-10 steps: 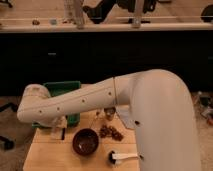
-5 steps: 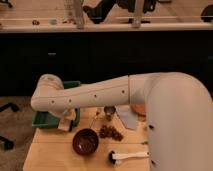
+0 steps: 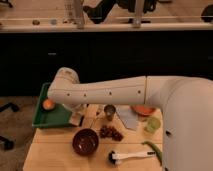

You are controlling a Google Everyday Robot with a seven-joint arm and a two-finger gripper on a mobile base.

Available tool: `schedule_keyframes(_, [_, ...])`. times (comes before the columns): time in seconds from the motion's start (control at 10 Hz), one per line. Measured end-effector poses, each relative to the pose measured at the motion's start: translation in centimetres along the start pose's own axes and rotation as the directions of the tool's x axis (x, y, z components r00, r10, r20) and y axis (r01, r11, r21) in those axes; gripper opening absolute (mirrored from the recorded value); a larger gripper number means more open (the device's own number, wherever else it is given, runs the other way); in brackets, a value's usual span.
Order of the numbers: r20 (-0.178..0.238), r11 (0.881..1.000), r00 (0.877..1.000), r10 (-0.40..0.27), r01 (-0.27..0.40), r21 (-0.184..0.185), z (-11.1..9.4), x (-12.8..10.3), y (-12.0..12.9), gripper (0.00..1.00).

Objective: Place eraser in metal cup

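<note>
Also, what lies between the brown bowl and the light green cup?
A bunch of dark grapes lies there on the table, as the camera view shows. The gripper is further left, beside the green tray.

White arm stretched leftward, elbow bent down; pincer low beneath it, clamped tight.

Hand and eraser mostly hidden under the arm; green tray partly covered
</note>
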Motion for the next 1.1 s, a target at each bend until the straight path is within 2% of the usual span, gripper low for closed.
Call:
schedule_keyframes(0.4, [0.001, 0.998, 0.998, 0.059, -0.059, -0.010, -0.6, 2.1, 1.5, 0.00])
schedule_keyframes(0.8, [0.024, 0.995, 0.995, 0.098, -0.098, -0.018, 0.3, 3.8, 2.4, 0.00])
schedule_keyframes(1.1, [0.028, 0.995, 0.994, 0.103, -0.102, -0.015, 0.6, 4.0, 2.6, 0.00])
